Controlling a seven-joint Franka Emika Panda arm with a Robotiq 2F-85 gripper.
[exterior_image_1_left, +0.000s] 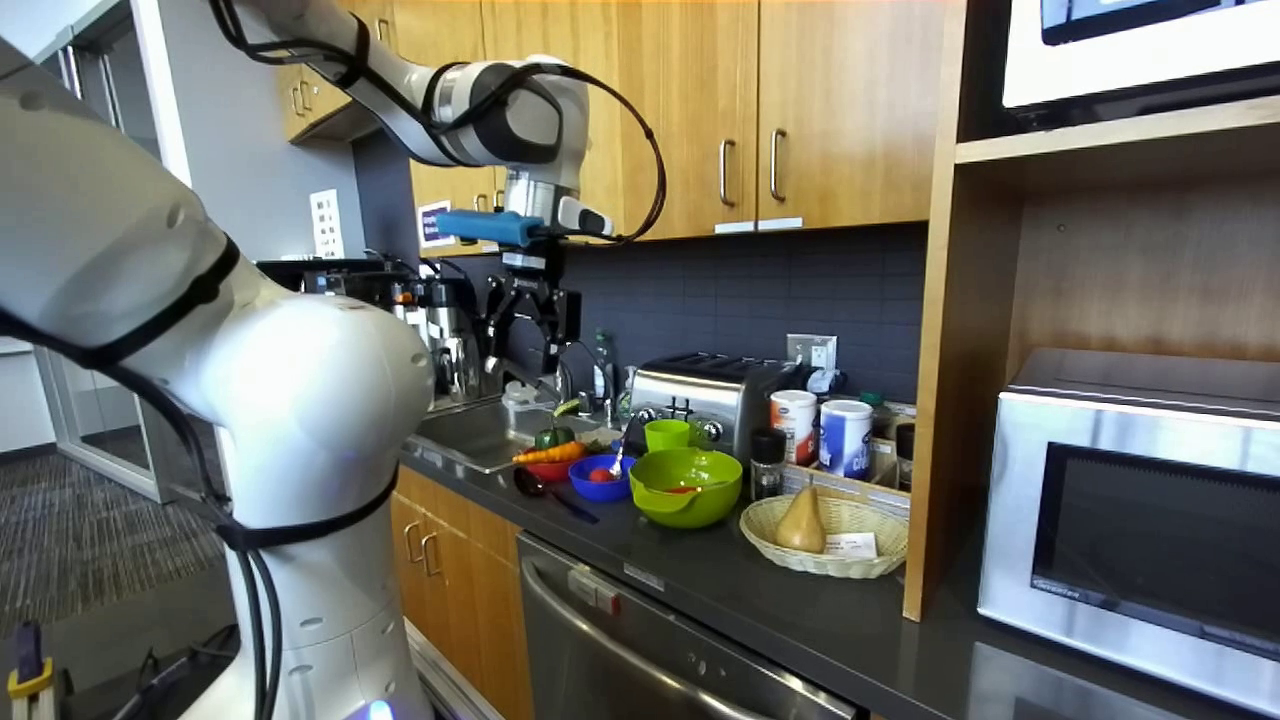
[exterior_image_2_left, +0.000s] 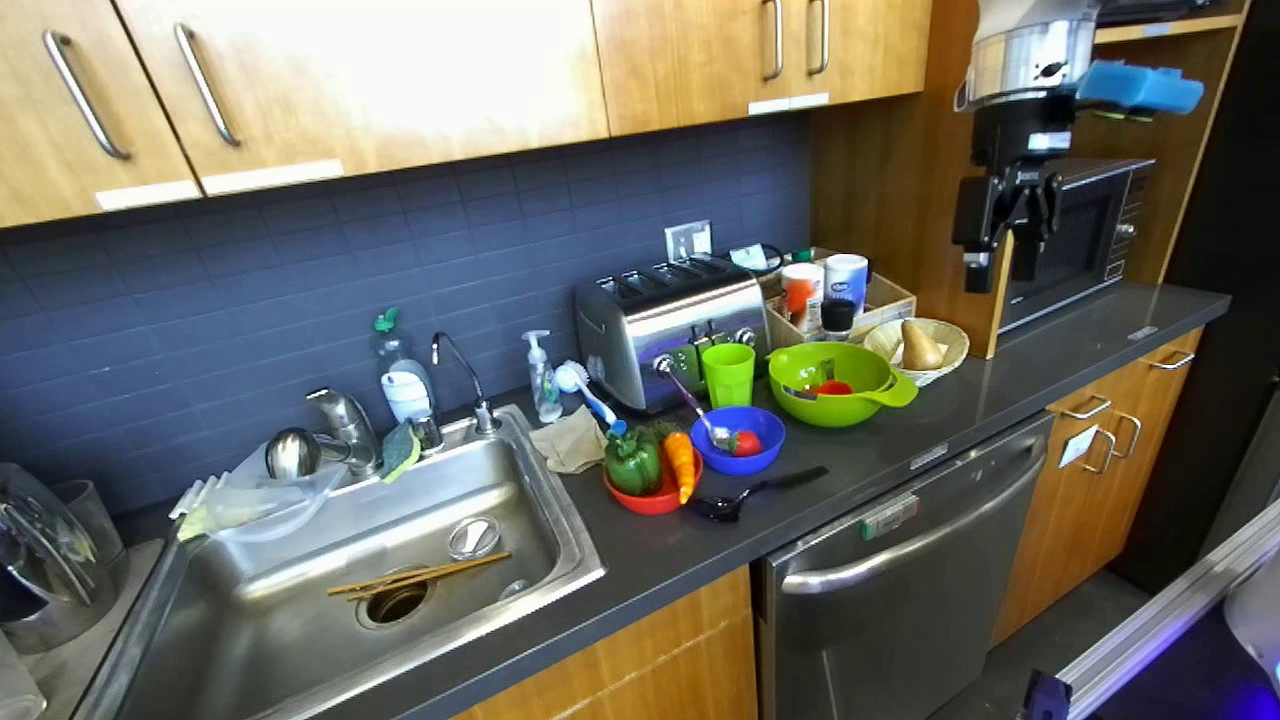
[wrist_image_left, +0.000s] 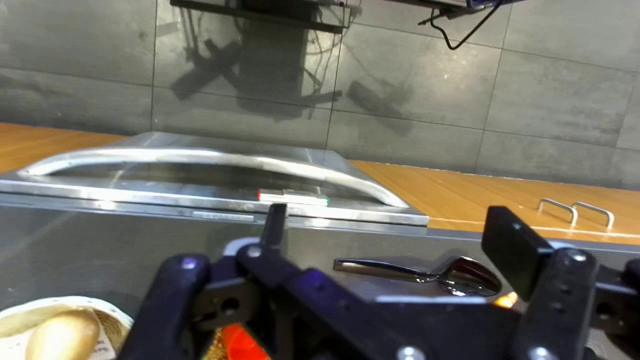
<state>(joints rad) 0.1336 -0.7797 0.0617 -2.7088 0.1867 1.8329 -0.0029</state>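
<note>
The gripper (wrist_image_left: 392, 227) is hanging above the counter (exterior_image_2_left: 870, 460), its two fingers (wrist_image_left: 512, 252) standing well spread! In the wrist view the black ladle (wrist_image_left: 452, 278) is showing between them; it is lying on the counter, just in front of the blue bowl (exterior_image_2_left: 750, 466). That bowl is holding a small red fruit (exterior_image_2_left: 746, 443), and a purple-handled spoon (exterior_image_2_left: 720, 436) is leaning out over its rim. Next door, the red bowl (exterior_image_2_left: 645, 505) is cradling a green pepper (exterior_image_2_left: 633, 465) and a carrot (exterior_image_2_left: 680, 463), whose tip is poking over the edge. On the blue bowl's other flank, the lime-green bowl (exterior_image_2_left: 830, 412) is carrying something red (exterior_image_2_left: 832, 388), too hidden to name. Look along to the wicker basket (exterior_image_1_left: 840, 568): a pear-shaped tan fruit (exterior_image_1_left: 801, 525) is sitting inside beside a paper card (exterior_image_1_left: 850, 545)! An orange canister (exterior_image_2_left: 803, 290) and a blue canister (exterior_image_2_left: 846, 280) are standing in the wooden crate (exterior_image_2_left: 895, 312), and in the sink (exterior_image_2_left: 270, 640), chopsticks (exterior_image_2_left: 432, 573) are lying over the drain (exterior_image_2_left: 395, 606).
</note>
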